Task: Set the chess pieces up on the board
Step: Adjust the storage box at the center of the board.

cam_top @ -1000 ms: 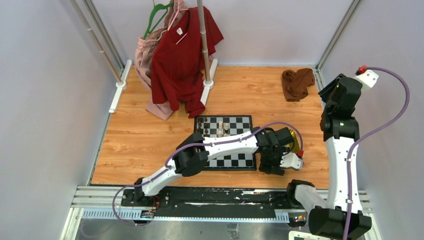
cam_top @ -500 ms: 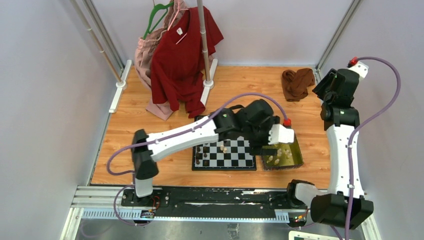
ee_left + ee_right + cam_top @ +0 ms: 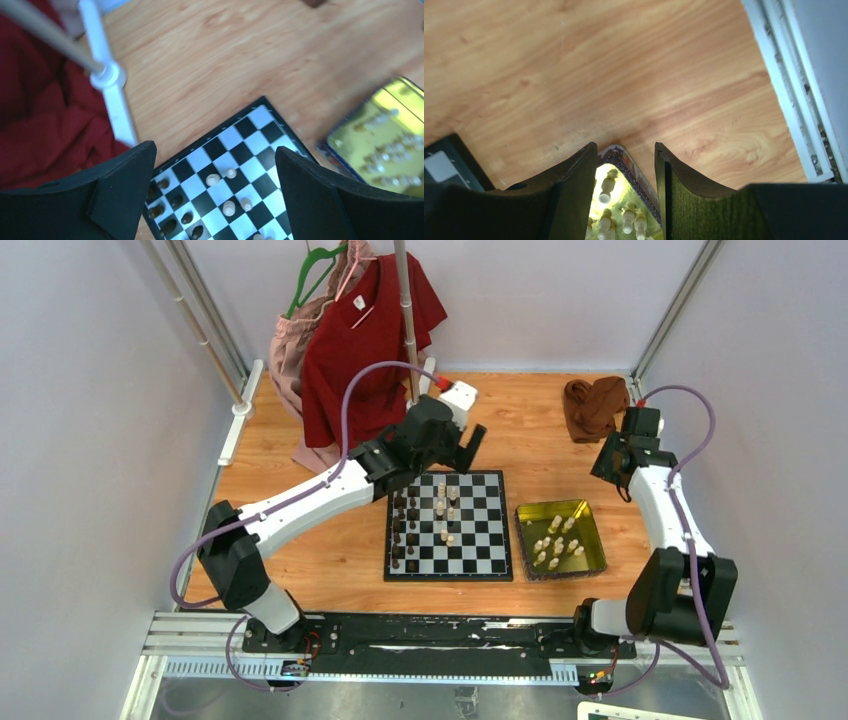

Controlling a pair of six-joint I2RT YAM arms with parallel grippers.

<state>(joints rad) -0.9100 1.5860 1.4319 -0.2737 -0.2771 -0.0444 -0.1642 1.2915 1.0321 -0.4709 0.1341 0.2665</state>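
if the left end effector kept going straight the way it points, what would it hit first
Probably the bare table behind the board, or the back wall; the open left end effector points out past the board, though depth is unclear.

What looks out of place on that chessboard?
The cream pieces stand scattered over the middle of the board, not in rows like the dark pieces along its left edge; more wait in the gold tin.
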